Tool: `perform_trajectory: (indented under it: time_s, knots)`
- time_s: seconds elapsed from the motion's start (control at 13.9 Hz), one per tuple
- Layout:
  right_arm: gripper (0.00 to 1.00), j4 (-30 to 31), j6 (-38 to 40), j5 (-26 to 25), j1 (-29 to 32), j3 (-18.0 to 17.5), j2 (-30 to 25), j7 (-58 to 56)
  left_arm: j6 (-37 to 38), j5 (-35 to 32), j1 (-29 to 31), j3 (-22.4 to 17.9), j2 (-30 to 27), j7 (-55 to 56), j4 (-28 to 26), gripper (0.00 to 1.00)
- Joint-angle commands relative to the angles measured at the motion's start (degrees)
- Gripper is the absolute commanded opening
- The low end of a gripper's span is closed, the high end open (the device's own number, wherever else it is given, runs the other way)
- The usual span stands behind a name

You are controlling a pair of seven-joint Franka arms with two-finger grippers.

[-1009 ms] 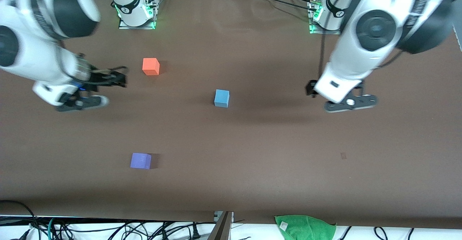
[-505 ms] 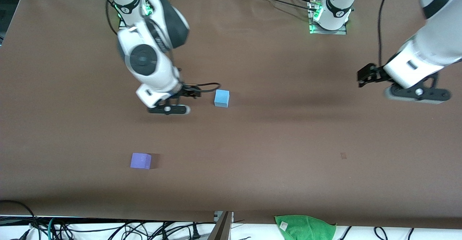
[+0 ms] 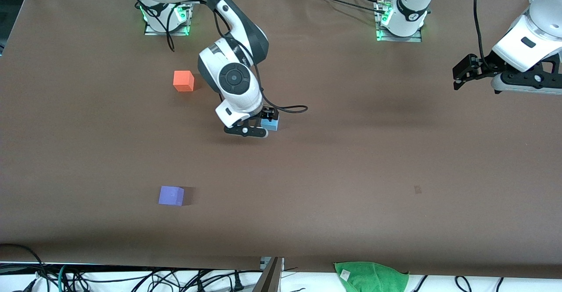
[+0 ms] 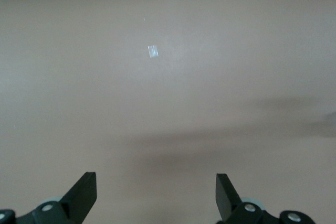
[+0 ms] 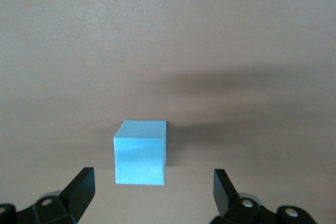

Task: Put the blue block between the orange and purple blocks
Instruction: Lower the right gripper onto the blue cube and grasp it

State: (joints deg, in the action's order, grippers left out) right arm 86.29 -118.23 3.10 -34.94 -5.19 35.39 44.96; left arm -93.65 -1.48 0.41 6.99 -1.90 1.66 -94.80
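Blue block (image 5: 140, 151): on the table mid-way, unlifted, well apart from orange block (image 3: 183, 81) and purple block (image 3: 171, 195). Right gripper (image 3: 259, 126) over it, fingers wide, nothing held. Left gripper (image 4: 156, 195) waits, fingers wide. You have grasp, carry and placing left

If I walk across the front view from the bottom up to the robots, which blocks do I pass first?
purple block → blue block → orange block
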Motion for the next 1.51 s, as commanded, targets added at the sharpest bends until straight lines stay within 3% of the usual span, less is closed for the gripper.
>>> perform_trajectory:
  time_s: [0.0, 0.43, 1.08, 1.44]
  knots:
    - [1.0, -0.42, -4.71, -0.02, -2.05, 0.53, 3.79, 2.85, 2.42, 1.48, 0.64, 0.04, 0.76, -1.66, 2.51, 1.0]
    - [1.0, 2.21, -7.98, -0.29, -3.55, 0.7, 6.18, 5.58, 1.98, 1.92, 0.9, 0.74, 4.09, -0.7, 5.14, 1.0]
    - [1.0, 6.08, -11.76, -0.29, -5.48, 0.7, 6.27, 6.63, 2.86, 7.72, 2.4, 0.3, 3.84, -0.87, 7.88, 1.0]
    - [1.0, 6.08, -12.81, -0.29, -5.57, 1.05, 6.53, 6.64, 7.34, 7.28, 2.31, 0.57, 4.36, -0.78, 8.31, 1.0]
